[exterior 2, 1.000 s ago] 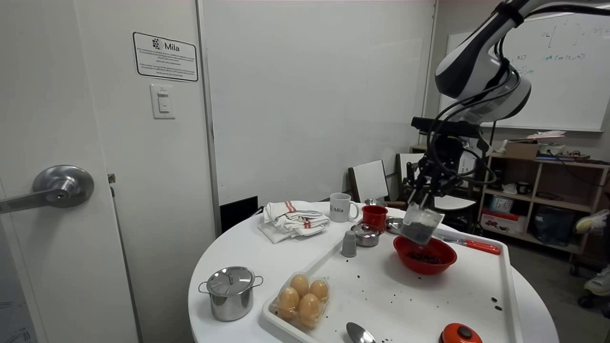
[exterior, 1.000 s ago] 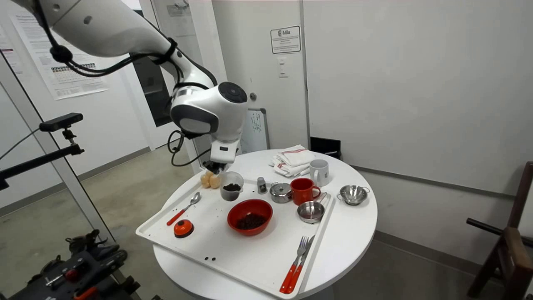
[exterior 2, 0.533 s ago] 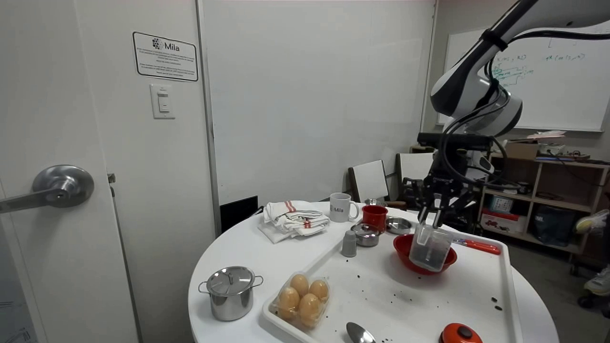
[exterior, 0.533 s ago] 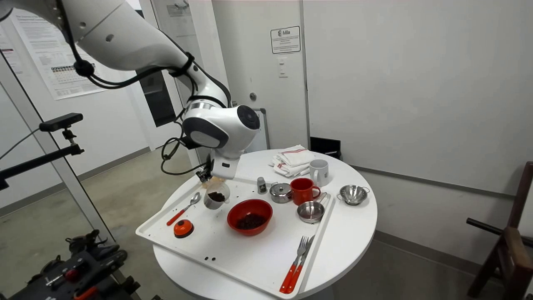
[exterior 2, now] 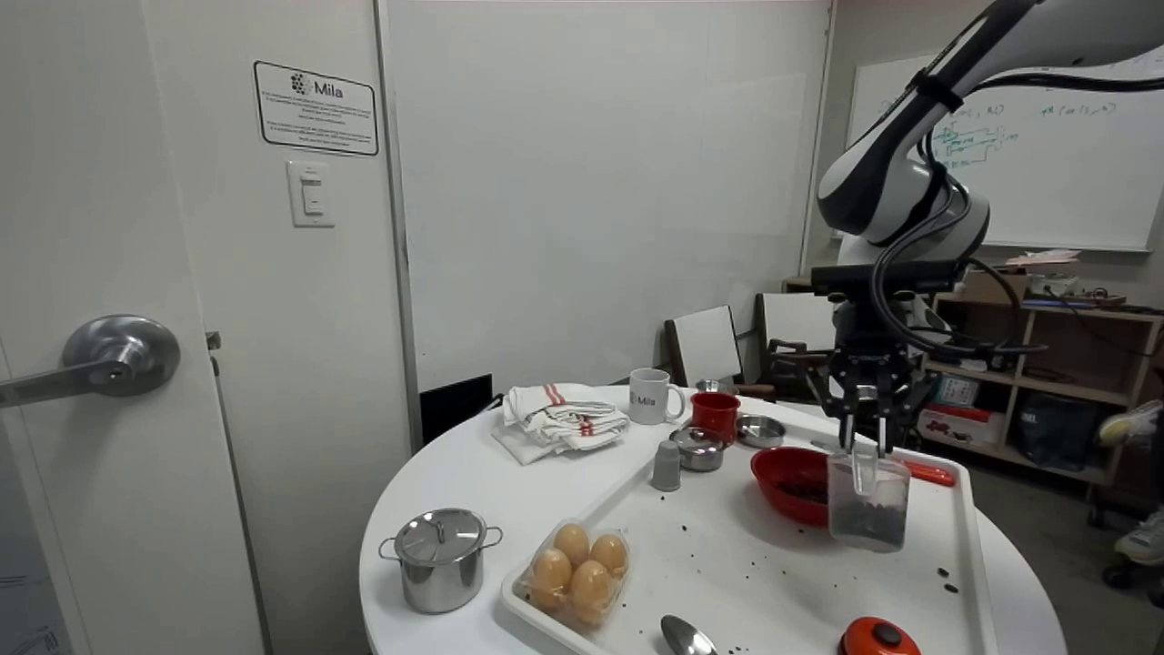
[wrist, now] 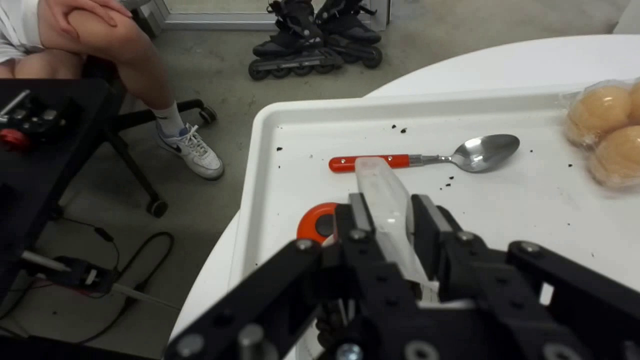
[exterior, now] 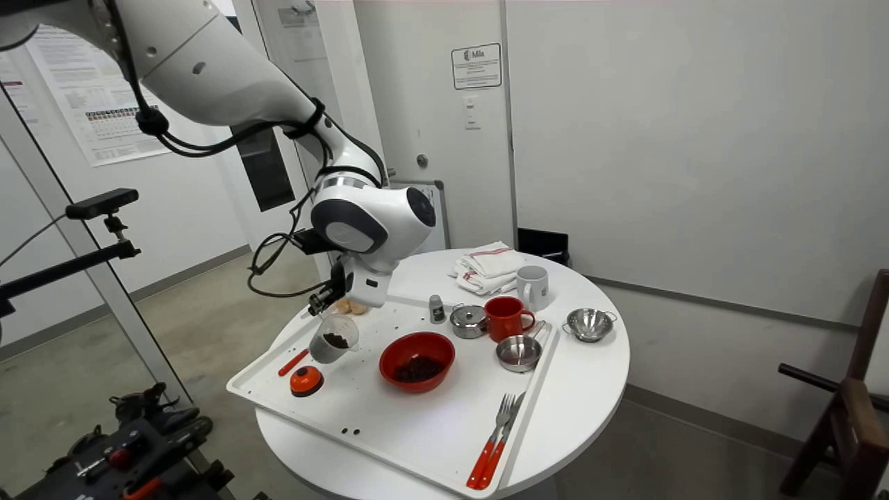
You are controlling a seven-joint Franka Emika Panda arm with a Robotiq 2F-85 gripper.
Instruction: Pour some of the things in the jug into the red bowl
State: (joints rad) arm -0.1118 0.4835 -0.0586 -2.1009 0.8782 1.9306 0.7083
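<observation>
Jug [exterior 2: 841, 496] is held over the tray [exterior: 378, 423], tilted a little, near the orange dome [exterior: 305, 380] and spoon [wrist: 417, 160], apart from the red bowl [exterior: 410, 346]. Gap under its base looks likely, can't be confirmed. Its handle [wrist: 382, 192] is pinched by the gripper [exterior 2: 867, 446], one fingertip each side.

Handling, judged: thin see-through plastic, so light, stiff, smooth, a bit slippery. Shattering not expected; handle could be flexed by a hard squeeze. Dark bits [exterior: 336, 340] inside are loose and will run to the low side, so balance will be shifted by any tilt. Narrow handle = swivel risk. Handle is the right place: best taken square, near the rim, mouth left free.

Pour looks partly done: dark bits are seen in the bowl, some are left in the jug. If more is wanted, mouth to be brought over the bowl before tilting; otherwise jug to be set down.

Room: bare tray is seen between jug and bowl. On the dome side, the tray's raised rim and the table [exterior: 590, 396] edge are close; base could be caught there. Bowl rim to be cleared from above. Beyond the bowl it's crowded: shaker [exterior 2: 667, 468], small pot [exterior 2: 698, 450], red mug [exterior 2: 715, 418]. Eggs [exterior 2: 582, 573] at the tray's corner are fragile; wide berth advised.
</observation>
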